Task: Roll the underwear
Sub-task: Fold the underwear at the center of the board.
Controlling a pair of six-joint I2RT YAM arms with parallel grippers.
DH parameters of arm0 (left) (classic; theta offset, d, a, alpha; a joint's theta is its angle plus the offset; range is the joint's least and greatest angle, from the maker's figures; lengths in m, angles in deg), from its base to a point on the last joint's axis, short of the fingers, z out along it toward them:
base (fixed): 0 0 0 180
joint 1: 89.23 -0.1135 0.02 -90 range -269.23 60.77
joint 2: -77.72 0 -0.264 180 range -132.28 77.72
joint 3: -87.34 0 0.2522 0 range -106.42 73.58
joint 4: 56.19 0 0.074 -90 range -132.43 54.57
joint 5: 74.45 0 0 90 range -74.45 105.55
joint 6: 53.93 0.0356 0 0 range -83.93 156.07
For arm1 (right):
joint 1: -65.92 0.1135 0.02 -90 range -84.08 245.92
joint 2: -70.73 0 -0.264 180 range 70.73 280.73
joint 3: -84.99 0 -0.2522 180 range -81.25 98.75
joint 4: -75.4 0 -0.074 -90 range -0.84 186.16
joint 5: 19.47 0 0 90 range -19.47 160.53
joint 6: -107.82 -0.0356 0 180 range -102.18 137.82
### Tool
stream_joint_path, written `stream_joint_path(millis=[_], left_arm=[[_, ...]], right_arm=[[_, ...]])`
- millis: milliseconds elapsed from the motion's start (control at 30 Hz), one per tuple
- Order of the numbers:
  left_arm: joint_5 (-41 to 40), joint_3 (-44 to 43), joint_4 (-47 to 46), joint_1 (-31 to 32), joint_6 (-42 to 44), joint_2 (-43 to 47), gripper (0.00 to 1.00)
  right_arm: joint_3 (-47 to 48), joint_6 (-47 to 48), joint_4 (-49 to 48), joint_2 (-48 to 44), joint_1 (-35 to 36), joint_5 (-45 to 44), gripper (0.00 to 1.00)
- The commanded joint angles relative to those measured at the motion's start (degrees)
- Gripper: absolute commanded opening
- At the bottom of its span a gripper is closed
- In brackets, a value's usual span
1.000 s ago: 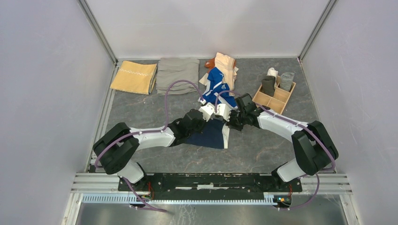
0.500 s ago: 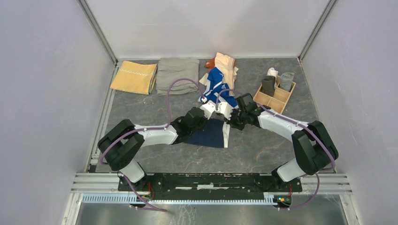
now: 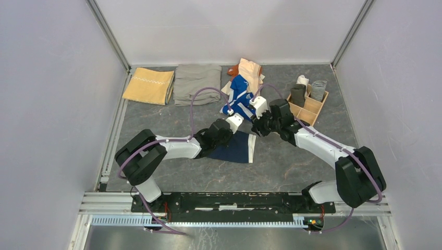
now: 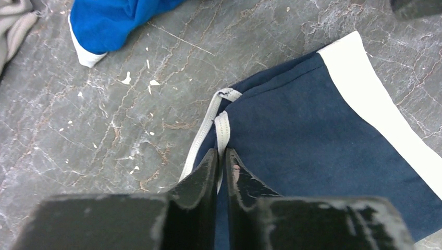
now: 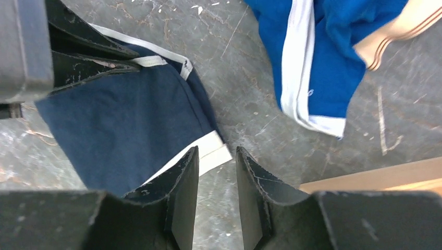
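Nearest to us on the grey marbled stone counter (image 3: 156, 125) lie the navy briefs (image 3: 234, 149). They are a soft cloth piece spread flat, with a broad white waistband along the right edge and pale grey trim at the leg opening. The black, scuffed left fingers (image 4: 206, 174) sit at the far left corner of the navy briefs. We see them clenched almost together, with the pale trim pinched between them. The right fingers (image 5: 255, 177) stand released just off the far right corner of the navy briefs, over bare counter and grasping nothing. The corner of the white waistband lies just beside one of them.

Just beyond the navy briefs lies a crumpled bright blue cloth piece with white trim (image 3: 241, 95), with a peach cloth piece (image 3: 251, 70) draped over its far end. To the far right of the navy briefs stands a pale wooden tray with compartments (image 3: 307, 110), with a dark rolled piece (image 3: 298, 95) and a grey striped roll (image 3: 318, 88) in its far compartments. To the far left of the navy briefs we find a folded grey-khaki cloth (image 3: 196, 83). Further left lies a folded mustard-yellow cloth (image 3: 149, 85) with a white stitched line.
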Motion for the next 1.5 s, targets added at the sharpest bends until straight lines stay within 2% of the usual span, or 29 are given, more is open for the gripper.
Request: stream_joint_path(millis=[0,200,333,567,733,1267,1467], left_arm=[[2.19,-2.19,0.05,0.21,1.87,-0.23,0.22],[1.28,-2.42,1.66,0.24,1.02,2.41,0.45],[-0.17,-2.83,3.76,0.24,-0.16,5.16,0.55],[-2.71,-0.53,6.16,0.3,-3.55,12.48,0.59],[-0.62,2.41,7.41,0.3,-6.38,17.23,0.62],[-0.49,12.15,7.38,0.3,-14.57,29.1,0.62],[-0.21,12.81,7.81,0.3,-15.1,29.7,0.62]], right_arm=[[-5.05,-14.85,-8.63,-2.54,-1.26,2.1,0.39],[-7.02,-17.39,-9.29,-2.22,-2.98,2.14,0.42],[-6.37,-18.32,-9.13,-0.43,-3.32,5.11,0.45],[-3.02,-19.69,-8.73,4.56,-3.4,5.55,0.45],[-1.28,-18.75,-8.65,7.16,-3.36,6.27,0.45],[1.6,-15.23,-5.54,12.83,-3.95,7.32,0.44],[1.78,-15.21,-5.38,13.35,-3.89,8.12,0.41]])
